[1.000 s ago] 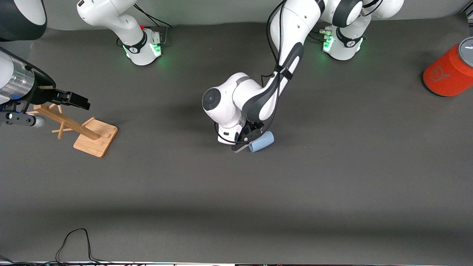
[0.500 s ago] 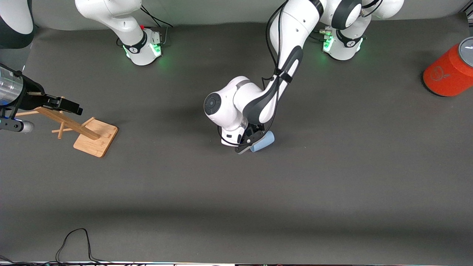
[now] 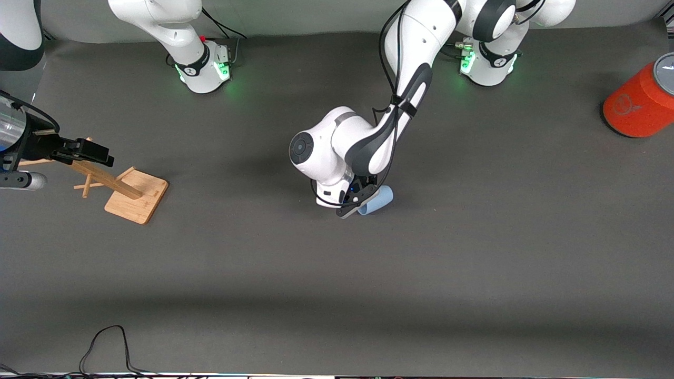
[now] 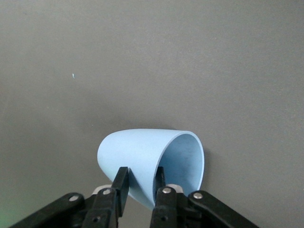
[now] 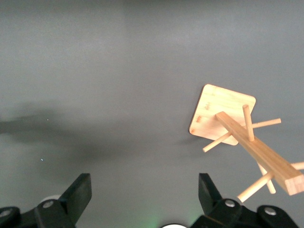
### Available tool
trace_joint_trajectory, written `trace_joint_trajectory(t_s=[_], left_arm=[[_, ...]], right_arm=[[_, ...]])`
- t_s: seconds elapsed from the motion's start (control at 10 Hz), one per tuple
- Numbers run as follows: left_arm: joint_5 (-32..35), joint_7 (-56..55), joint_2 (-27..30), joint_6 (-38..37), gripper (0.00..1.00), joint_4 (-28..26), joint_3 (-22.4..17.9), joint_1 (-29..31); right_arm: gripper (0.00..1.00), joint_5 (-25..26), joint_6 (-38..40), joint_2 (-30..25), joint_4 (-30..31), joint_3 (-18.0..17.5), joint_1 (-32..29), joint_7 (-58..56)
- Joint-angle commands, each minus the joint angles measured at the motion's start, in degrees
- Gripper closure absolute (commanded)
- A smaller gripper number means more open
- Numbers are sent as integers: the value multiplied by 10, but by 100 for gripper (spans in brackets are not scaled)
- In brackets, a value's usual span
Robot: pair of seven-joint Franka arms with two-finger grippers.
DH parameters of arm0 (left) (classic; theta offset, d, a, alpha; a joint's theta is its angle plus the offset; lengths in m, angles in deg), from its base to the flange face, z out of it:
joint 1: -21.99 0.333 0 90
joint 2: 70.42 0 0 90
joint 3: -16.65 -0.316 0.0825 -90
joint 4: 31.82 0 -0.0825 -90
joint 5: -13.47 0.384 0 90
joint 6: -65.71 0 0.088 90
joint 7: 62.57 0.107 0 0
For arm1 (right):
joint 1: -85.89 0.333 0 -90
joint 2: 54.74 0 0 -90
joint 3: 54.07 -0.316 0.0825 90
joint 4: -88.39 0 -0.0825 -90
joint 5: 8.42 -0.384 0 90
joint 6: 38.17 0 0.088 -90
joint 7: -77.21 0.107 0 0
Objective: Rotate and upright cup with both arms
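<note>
— Left gripper (image 3: 357, 203) is down at the middle of the table (image 3: 474, 263), and its fingers (image 4: 120, 186) are closing on the wall of the cup (image 4: 151, 166) at the rim: one finger outside, the other inside the mouth.

— So it doesn't have the cup yet. How does the cup lie?

— On its side on the table, mouth toward the wrist camera, closed end pointing away. From the front it shows as a small pale-blue tumbler just beside the gripper, toward the left arm's end.

— How do you think it will handle?

— Light, I'd say, and fairly stiff, with thin plastic-looking walls. The matte skin should give the pads some bite. A one-wall pinch at the lip is a good hold for tipping it up, but the taper could let it swing or slip if the wrist turns fast.

— And the other arm?

— Right gripper (image 3: 93, 151) waits with its jaws wide apart and nothing between them, up over the wooden peg stand (image 3: 131, 192) near the right arm's end of the table. An orange cylinder (image 3: 640, 105) lies well apart, at the left arm's end.

— Where should it take hold, if it joins in?

— Around the body near the closed end, I'd judge, clear of the rim.
</note>
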Motion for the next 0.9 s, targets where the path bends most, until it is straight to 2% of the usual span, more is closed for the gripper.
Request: trace_joint_trajectory(t_s=[0.0, 0.4, 0.6, 0.8], left_arm=[[-1, 11, 14, -29, 100, 10, 2, -2], [-7, 14, 40, -54, 100, 10, 21, 0], [-76, 26, 76, -63, 100, 6, 25, 1], [-129, 30, 100, 0, 100, -13, 25, 12]], right_arm=[[0, 7, -25, -5, 5, -2, -9, -46], [0, 21, -35, -5, 5, 29, 26, -46], [0, 21, -34, -6, 5, 30, 26, -45], [0, 21, -28, -8, 5, 30, 26, -39]])
